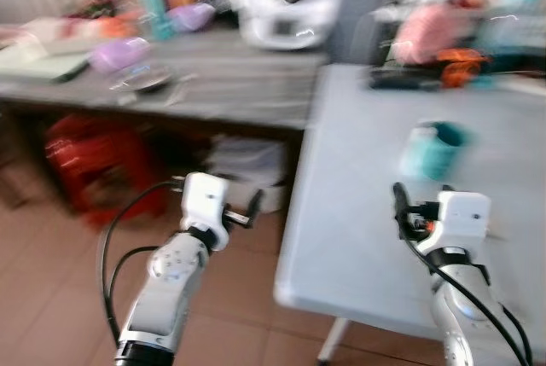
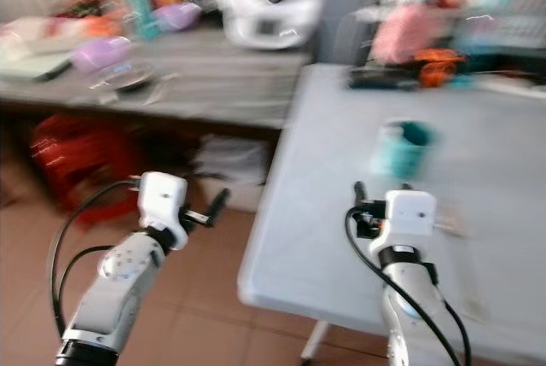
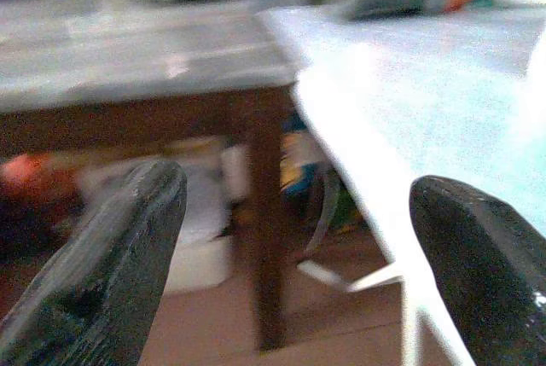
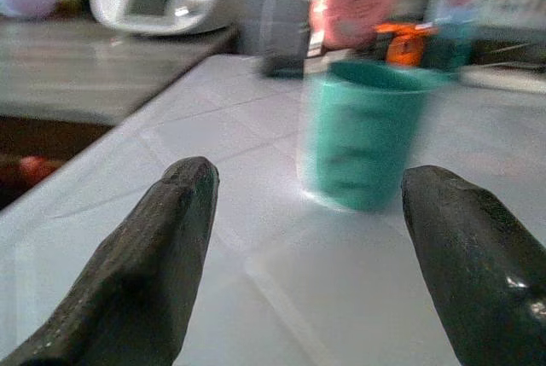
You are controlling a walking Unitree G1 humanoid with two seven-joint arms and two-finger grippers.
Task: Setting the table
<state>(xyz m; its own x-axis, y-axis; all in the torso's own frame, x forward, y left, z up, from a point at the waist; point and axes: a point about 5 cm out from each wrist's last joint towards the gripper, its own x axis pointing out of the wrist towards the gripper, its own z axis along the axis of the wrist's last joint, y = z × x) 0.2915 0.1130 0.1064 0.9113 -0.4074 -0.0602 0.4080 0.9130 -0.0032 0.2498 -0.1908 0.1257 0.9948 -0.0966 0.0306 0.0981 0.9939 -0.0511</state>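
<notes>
Teal cup [image 4: 368, 133] stands upright on the pale worktop [image 1: 358, 212] straight ahead of the spread, empty right hand [image 4: 307, 255], nearer than the spread left hand [image 3: 290, 272].

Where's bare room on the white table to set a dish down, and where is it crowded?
Free: the near-left stretch of the white table, between its front edge and the teal cup, ahead of the open right gripper. Crowded: the far edge, with blurred pink and orange items. The open left gripper is off the table, over the floor.
</notes>
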